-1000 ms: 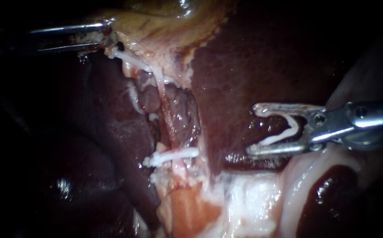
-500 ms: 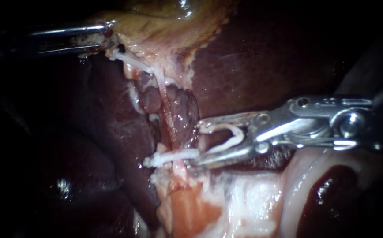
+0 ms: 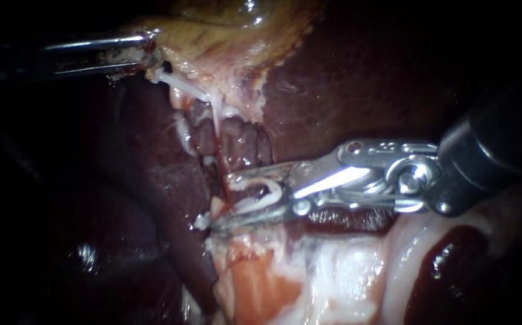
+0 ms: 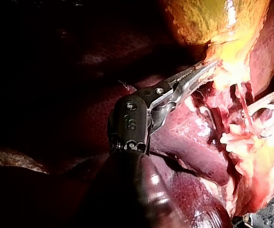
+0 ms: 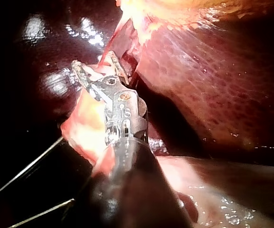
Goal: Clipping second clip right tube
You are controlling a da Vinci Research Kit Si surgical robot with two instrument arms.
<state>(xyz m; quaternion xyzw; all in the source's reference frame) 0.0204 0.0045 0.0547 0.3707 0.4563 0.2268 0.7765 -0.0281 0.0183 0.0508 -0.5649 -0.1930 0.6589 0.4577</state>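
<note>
1. Endoscope view: the left instrument (image 3: 142, 51) comes in from the left, and its jaws are clamped on the pale edge of the gallbladder (image 3: 225, 30). The dark liver (image 3: 357, 84) lies beside and below it. A thin tube (image 3: 217, 123) runs down from the gripped edge. The right instrument (image 3: 222, 202) reaches across to the tube. Its jaws stand apart, one on each side of the tube, and hold a white loaded clip (image 3: 265, 194) that touches both. A seated clip (image 3: 201, 221) shows just beyond the lower jaw's tip.
2. Left wrist view: the left instrument (image 4: 201, 72) pinches the bright yellow gallbladder (image 4: 212, 19) margin. Ahead and to one side, the right instrument (image 4: 256, 121) straddles the reddish tube (image 4: 243, 97), close to the seated clip (image 4: 236, 140).
3. Right wrist view: the right instrument (image 5: 93, 66) has its jaw tips around the thin tube beside the liver (image 5: 212, 85). I cannot tell the gap between its jaws from here.
</note>
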